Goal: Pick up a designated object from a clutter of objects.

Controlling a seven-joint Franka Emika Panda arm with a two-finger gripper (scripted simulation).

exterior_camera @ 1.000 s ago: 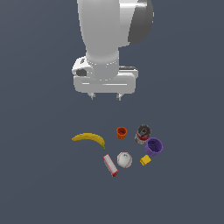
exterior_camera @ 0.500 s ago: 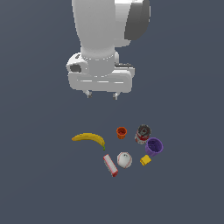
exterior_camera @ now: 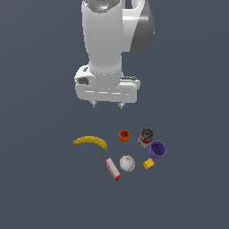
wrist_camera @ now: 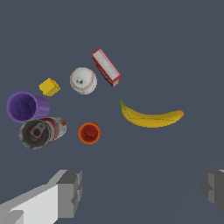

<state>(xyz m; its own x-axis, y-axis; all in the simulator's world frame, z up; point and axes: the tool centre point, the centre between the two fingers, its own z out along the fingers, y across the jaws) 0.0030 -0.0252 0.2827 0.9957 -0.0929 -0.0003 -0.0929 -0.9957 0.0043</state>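
The gripper point(exterior_camera: 107, 105) hung well above the bench point(exterior_camera: 40, 188), its two fingers spread wide with nothing between them; in the wrist view the finger pads point(wrist_camera: 70, 192) stood far apart at either side. The small orange-red cup point(exterior_camera: 124, 135) stood upright, mouth open upward, at the near edge of the clutter as the arm faced it. In the exterior view it sat below the gripper and slightly to that view's right.

Around the cup there was bare bench on the side toward the arm. To the exterior view's right, the red-labelled can point(exterior_camera: 145, 137) stood near but apart from the cup, and the purple cup point(exterior_camera: 157, 150) sat just beside the can. The banana point(exterior_camera: 91, 142) lay to the exterior view's left, a clear gap between its tip and the cup. Farther from the arm lay the baseball point(exterior_camera: 127, 163), the red-white box point(exterior_camera: 113, 168) and the yellow block point(exterior_camera: 149, 163), all apart from the cup. Beyond the cluster the bench stretched open in every direction.
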